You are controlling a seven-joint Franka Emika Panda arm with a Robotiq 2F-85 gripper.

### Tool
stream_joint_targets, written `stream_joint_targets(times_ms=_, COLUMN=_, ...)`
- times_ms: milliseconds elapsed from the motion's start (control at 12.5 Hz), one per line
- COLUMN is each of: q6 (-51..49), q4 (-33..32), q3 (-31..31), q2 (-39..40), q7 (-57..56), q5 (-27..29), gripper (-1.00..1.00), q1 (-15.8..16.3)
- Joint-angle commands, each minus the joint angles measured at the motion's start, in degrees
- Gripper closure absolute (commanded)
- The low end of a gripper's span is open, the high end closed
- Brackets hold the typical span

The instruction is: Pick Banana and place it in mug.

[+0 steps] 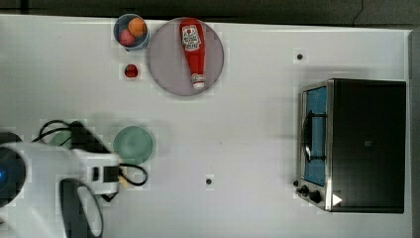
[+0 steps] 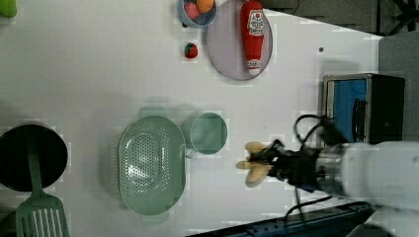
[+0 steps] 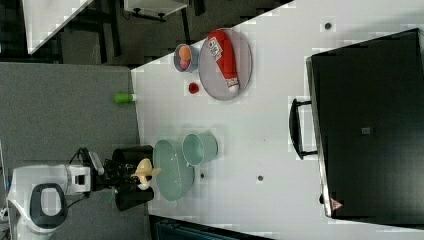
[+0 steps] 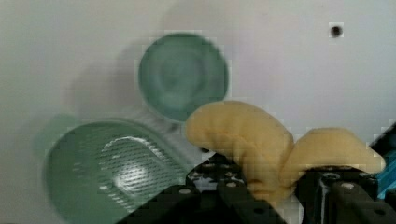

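Observation:
My gripper is shut on the banana, a soft pale-yellow bunch that sticks out past the fingers. In the left view the banana hangs just to the right of the mug, a round teal-green cup standing upright with nothing inside. In the wrist view the banana sits between the black fingers of the gripper, with the mug beyond it. The top view shows the gripper below and slightly left of the mug. In the right view, the banana is over the basket's edge.
A pale green perforated basket lies beside the mug. At the far side are a ketchup bottle on a grey plate, a blue bowl of fruit and a strawberry. A toaster oven, black pan and green spatula sit around.

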Motion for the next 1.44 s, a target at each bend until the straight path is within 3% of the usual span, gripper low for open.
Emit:
stream_joint_targets(times_ms=80, q6=9.04, q4=-3.22, q3=-0.20, q2=3.09, q7=11.23, q5=0.81, gripper=0.32, q1=-1.29)
stream_joint_targets(times_ms=560, q6=24.29, q4=-6.59, q3=-0.72, q2=15.40, q7=12.53, q5=-1.99, gripper=0.32, q1=-1.34)
stream_joint_targets(times_ms=640, q6=26.37, q4=-6.65, q3=-1.05, q2=17.20, q7=12.64, q5=-3.20, gripper=0.24, q1=-1.35)
stream_joint_targets(times_ms=880, q6=30.08, q4=-6.74, q3=-1.47, q2=19.99, q7=13.02, q5=-4.79, gripper=-0.40, q1=-1.34)
stream_joint_targets(times_ms=1120, q6=28.65, q4=-6.66, q3=-1.98, q2=17.96, q7=13.03, q5=-4.78, gripper=-1.00, q1=-1.42)
stream_joint_targets(times_ms=1440, q6=21.82, q4=-4.94, q3=-3.38, q2=9.54, q7=13.03, q5=-4.65, gripper=-1.00, q1=-2.09)
